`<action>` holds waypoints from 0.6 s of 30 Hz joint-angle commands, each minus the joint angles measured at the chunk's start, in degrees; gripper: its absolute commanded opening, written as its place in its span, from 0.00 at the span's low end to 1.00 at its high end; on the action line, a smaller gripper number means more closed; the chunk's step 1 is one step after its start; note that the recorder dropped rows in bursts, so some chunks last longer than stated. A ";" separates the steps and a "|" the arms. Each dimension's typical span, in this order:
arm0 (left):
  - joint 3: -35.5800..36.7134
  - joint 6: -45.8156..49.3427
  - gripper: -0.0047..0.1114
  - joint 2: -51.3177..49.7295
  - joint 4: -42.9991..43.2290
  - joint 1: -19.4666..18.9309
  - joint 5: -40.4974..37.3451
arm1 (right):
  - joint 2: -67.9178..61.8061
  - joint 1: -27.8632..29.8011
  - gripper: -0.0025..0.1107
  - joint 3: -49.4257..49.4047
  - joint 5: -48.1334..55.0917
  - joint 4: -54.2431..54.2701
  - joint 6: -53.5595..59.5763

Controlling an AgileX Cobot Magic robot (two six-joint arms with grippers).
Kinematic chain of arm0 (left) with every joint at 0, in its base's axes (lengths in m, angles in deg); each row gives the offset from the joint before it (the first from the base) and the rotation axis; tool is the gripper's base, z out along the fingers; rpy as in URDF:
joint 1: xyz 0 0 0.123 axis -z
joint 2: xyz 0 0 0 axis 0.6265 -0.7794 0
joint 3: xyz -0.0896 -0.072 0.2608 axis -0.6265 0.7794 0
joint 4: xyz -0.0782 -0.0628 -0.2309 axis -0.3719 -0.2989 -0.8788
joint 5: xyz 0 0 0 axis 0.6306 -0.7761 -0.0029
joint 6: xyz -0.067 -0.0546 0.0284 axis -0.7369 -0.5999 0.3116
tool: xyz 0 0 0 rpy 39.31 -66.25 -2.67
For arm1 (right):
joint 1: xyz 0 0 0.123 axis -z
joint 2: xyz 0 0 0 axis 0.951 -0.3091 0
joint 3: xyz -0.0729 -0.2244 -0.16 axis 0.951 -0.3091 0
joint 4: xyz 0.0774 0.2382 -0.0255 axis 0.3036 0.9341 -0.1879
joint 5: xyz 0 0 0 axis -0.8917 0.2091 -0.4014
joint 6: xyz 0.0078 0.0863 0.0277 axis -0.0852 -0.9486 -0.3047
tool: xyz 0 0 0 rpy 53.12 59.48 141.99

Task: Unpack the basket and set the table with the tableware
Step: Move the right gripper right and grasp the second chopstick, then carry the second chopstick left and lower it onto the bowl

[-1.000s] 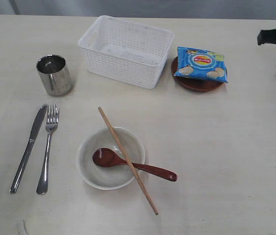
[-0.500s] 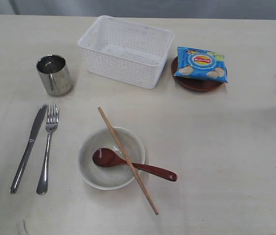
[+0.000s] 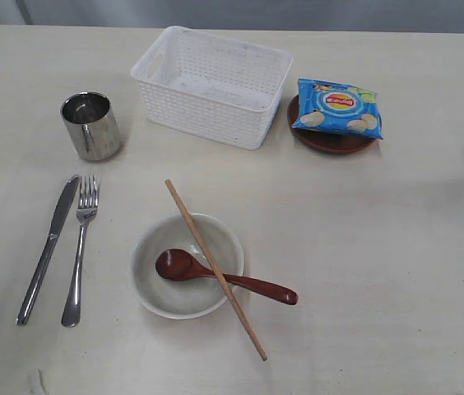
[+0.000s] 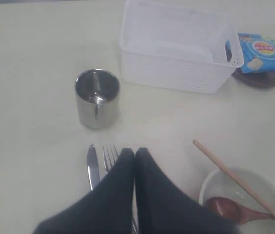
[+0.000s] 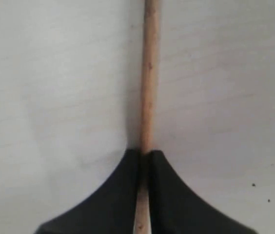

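At the tabletop's (image 3: pixel 380 247) right edge, right end effector (image 5: pixel 145 153) pinches a chopstick (image 5: pixel 150 73), probably bound for its twin (image 3: pixel 215 271) on the bowl (image 3: pixel 154 284); left end effector (image 4: pixel 135 153) pressed together.

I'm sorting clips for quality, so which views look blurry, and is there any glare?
Exterior view: sharp, evenly lit, soft shadows, bright reflections on the steel cup. Left wrist view: hazy and washed out, holes in the basket barely show. Right wrist view: very close, chopstick and right gripper soft-edged.
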 commanded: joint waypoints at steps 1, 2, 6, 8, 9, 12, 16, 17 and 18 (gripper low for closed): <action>0.24 0.25 0.04 0.21 -0.70 0.36 0.39 | -1.10 -0.16 0.02 -0.74 0.11 2.38 0.71; 0.24 0.25 0.04 0.21 -0.70 0.36 0.39 | -0.29 -0.16 0.02 -0.74 0.11 3.25 0.71; 0.24 0.25 0.04 0.21 -0.70 0.36 0.39 | 4.85 -0.92 0.02 -0.74 0.49 6.79 0.70; 0.24 0.25 0.04 0.21 -0.85 0.36 0.29 | 7.69 -1.74 0.02 -0.74 0.62 9.26 1.09; 0.24 0.25 0.04 0.21 -0.85 0.36 0.29 | 9.33 -2.45 0.02 -0.74 0.73 10.25 1.37; 0.24 0.25 0.04 0.21 -0.84 0.36 0.18 | 13.95 -5.91 0.02 -0.74 0.86 11.58 1.73; 0.24 0.25 0.04 0.21 -0.84 0.36 -0.05 | 19.73 -12.74 0.02 -0.74 1.99 12.45 1.73; 0.24 0.25 0.04 0.21 -0.84 0.36 -0.05 | 20.72 -14.51 0.02 -0.74 2.13 12.87 1.73; 0.24 0.25 0.04 0.21 -0.84 0.36 -0.05 | 21.96 -16.91 0.02 -0.74 2.43 12.85 1.73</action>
